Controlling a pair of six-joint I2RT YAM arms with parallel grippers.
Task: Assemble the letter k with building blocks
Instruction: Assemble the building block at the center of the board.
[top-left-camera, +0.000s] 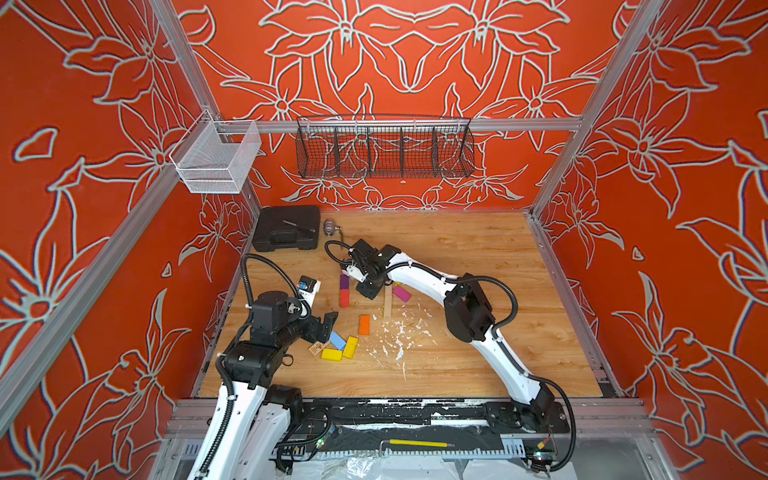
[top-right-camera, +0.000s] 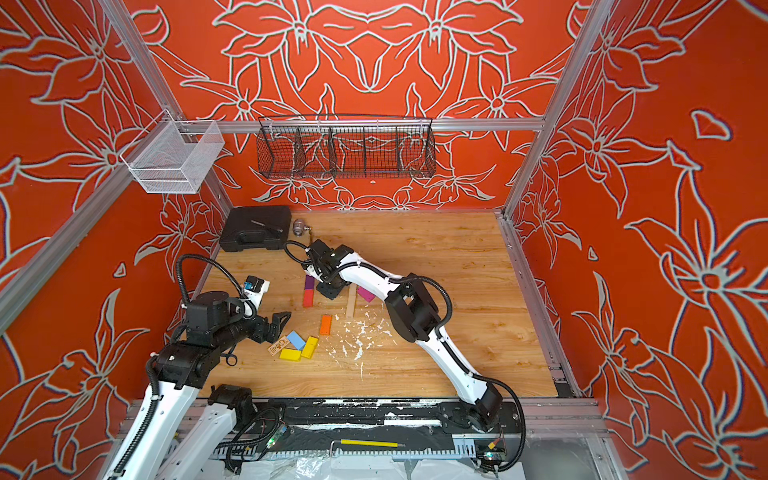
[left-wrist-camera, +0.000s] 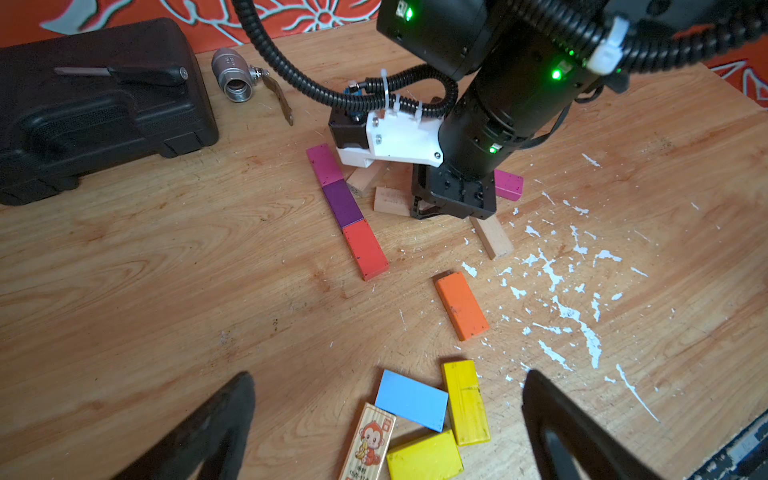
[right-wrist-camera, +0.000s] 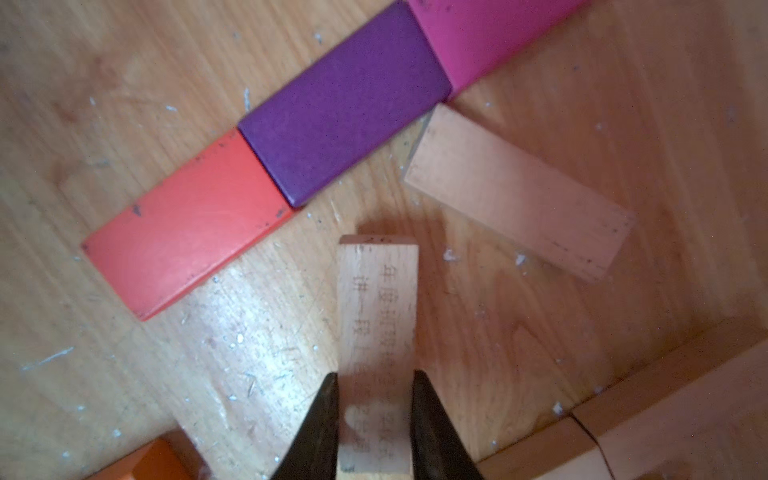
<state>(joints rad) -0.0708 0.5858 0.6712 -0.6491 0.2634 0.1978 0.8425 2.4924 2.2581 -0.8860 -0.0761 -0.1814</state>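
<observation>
Two arms share the wooden tabletop (top-left-camera: 498, 241). Our right arm stretches from the front right corner diagonally toward the far left, wrist bent down. The right gripper (right-wrist-camera: 375, 374) is clamped narrow on a plain lettered block (right-wrist-camera: 378, 299), whose free end points at the purple block (right-wrist-camera: 345, 104); we cannot tell whether it touches the wood. Purple lies end to end between a magenta block (right-wrist-camera: 490, 33) and a red block (right-wrist-camera: 187, 224) in one straight row. A plain block (right-wrist-camera: 519, 191) angles off the row, one corner meeting it near the purple-magenta seam. Our left arm is folded by the front left edge. The left gripper (left-wrist-camera: 386, 376) is spread wide, holding nothing, low above a light blue block (left-wrist-camera: 411, 399), two yellow blocks (left-wrist-camera: 465, 401) and a monkey-print block (left-wrist-camera: 368, 442). An orange block (left-wrist-camera: 461, 305) lies alone between this cluster and the row. White flecks (top-left-camera: 399, 332) scatter mid-table, and the right half is bare wood up to the side rail. A shut black tool case (top-left-camera: 286, 228) sits in the far left corner, with a ball valve (top-left-camera: 330, 226) beside it. A white mesh basket (top-left-camera: 216, 158) and a divided black wire basket (top-left-camera: 384, 151) hang on the rails; through their mesh we see only the wall pattern.
</observation>
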